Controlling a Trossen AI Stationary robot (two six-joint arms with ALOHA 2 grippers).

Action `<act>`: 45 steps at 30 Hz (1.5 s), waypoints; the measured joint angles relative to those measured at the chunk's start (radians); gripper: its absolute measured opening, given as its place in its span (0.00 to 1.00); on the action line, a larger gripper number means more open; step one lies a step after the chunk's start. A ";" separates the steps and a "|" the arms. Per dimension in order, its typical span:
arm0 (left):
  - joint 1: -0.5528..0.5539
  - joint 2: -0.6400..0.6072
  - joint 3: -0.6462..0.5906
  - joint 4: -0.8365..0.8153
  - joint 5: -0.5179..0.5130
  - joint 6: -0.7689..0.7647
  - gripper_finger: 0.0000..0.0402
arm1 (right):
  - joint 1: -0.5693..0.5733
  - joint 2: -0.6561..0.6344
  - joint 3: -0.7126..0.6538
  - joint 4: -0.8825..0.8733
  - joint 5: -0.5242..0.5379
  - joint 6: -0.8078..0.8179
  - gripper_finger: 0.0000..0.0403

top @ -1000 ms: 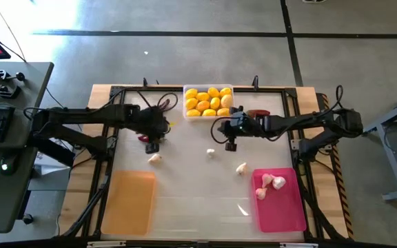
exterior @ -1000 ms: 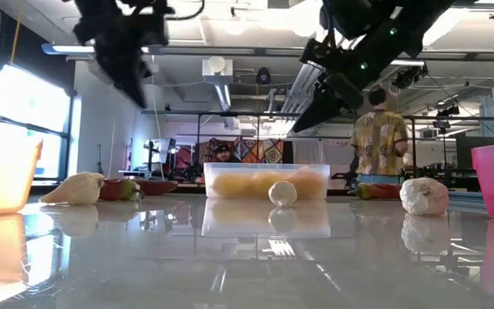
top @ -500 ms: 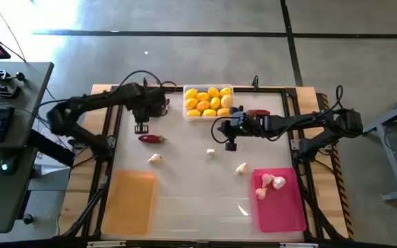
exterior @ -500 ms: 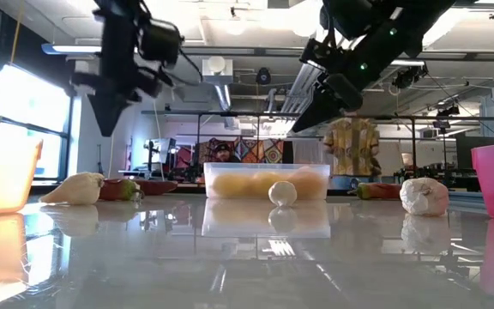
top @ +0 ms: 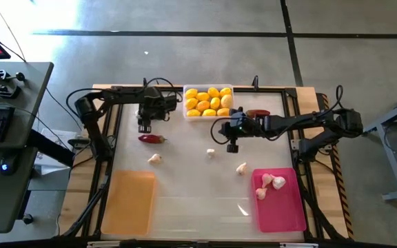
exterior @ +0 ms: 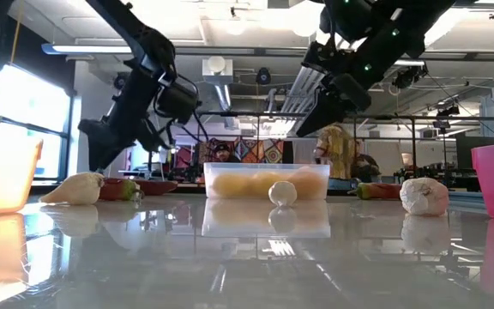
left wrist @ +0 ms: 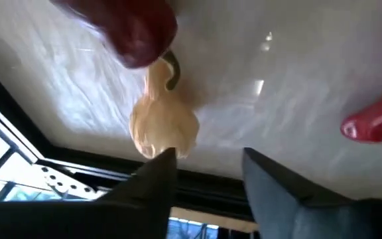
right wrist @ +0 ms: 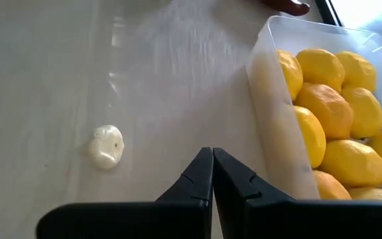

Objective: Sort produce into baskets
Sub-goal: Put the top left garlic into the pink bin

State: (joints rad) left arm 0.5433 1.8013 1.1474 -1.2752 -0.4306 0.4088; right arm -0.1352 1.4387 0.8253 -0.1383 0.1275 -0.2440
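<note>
My left gripper (top: 143, 128) hangs open just above the table at the far left, tilted down, just to the far side of a dark red chili pepper (top: 151, 138) (left wrist: 138, 30). A garlic bulb (top: 155, 158) (left wrist: 163, 123) lies nearer than the chili. My right gripper (top: 231, 145) (right wrist: 212, 154) is shut and holds nothing, above the table beside the clear tray (top: 185, 103) of lemons (top: 209, 100). A small garlic (top: 211, 152) (right wrist: 106, 146) and another bulb (top: 241, 167) lie loose mid-table. The pink tray (top: 284, 213) holds garlic bulbs (top: 271, 183). The orange tray (top: 127, 202) is at the near left.
A second chili (top: 257, 112) lies at the far right, behind my right arm. A black frame (top: 109, 158) runs around the table top. In the low view a person (exterior: 337, 150) stands in the room beyond the table.
My left gripper has swung away from the chili toward the table's far edge, tipped from near level to pointing steeply down, and come lower. The chili and the garlic lie where they were. My right arm has kept still.
</note>
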 joint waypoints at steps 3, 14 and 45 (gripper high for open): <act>0.038 0.003 -0.005 0.013 0.014 -0.011 0.51 | 0.000 0.000 0.000 0.000 -0.001 0.000 0.00; 0.158 0.003 -0.005 0.087 0.024 0.017 0.62 | 0.000 0.000 0.000 -0.001 -0.001 0.000 0.00; 0.194 0.112 -0.006 0.095 0.050 0.033 0.62 | 0.000 0.000 0.000 0.000 -0.001 0.001 0.00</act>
State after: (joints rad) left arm 0.7370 1.9138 1.1416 -1.1804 -0.3811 0.4418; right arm -0.1352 1.4387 0.8253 -0.1387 0.1268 -0.2432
